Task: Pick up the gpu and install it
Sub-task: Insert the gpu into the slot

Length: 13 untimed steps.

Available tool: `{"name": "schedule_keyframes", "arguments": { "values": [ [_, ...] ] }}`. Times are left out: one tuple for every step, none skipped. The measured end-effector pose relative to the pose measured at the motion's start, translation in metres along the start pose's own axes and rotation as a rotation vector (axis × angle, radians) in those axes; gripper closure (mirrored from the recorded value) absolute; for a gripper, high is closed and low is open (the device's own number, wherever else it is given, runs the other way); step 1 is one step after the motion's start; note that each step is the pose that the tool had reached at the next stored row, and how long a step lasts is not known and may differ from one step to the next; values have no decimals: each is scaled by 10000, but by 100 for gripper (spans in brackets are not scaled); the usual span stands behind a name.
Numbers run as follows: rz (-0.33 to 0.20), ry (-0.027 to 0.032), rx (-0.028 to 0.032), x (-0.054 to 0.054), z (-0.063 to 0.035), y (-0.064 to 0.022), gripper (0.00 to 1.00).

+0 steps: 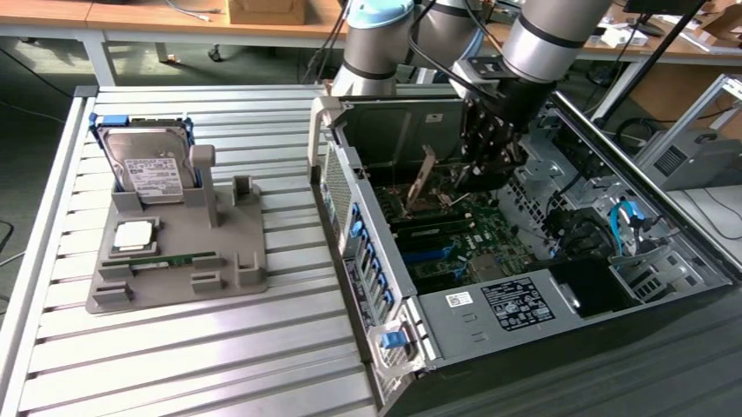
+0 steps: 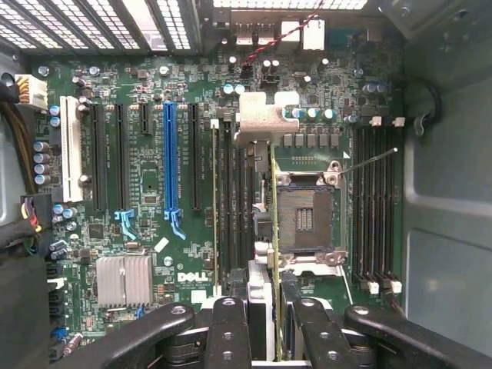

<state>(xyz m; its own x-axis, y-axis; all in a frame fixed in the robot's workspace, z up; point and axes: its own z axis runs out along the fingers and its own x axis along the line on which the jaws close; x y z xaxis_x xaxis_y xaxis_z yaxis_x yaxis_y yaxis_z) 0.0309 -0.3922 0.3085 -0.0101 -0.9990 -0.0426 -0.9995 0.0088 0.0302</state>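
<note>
Over the motherboard (image 2: 146, 201), the gripper (image 2: 269, 323) pinched the gpu (image 2: 274, 200) edge-on by its flat faces, a sensible hold for what looked a light, stiff, fragile card.

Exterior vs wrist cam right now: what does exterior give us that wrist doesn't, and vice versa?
Exterior: grey parts holder on the slatted table, carrying a hard drive and a memory stick; the arm reaching into the open case.
Wrist: the gpu edge-on, clamped between the fingers, beside the empty CPU socket.
Both: the gripper and the green motherboard.
</note>
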Motion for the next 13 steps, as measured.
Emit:
{"name": "schedule_keyframes", "arguments": {
  "values": [
    [0,-1,0,3,0,0,73],
    [0,-1,0,10,1,0,73],
    [0,-1,0,13,1,0,73],
    [0,-1,1,16,1,0,73],
    [0,-1,0,19,1,0,73],
    [0,-1,0,22,1,0,73],
    [0,-1,0,27,1,0,73],
    [0,0,0,30,1,0,73],
    [0,0,0,34,1,0,73],
    [0,-1,1,37,2,0,73],
    [0,-1,0,40,2,0,73],
    [0,-1,1,43,2,0,73],
    [1,0,0,46,2,0,73]
  ]
}}
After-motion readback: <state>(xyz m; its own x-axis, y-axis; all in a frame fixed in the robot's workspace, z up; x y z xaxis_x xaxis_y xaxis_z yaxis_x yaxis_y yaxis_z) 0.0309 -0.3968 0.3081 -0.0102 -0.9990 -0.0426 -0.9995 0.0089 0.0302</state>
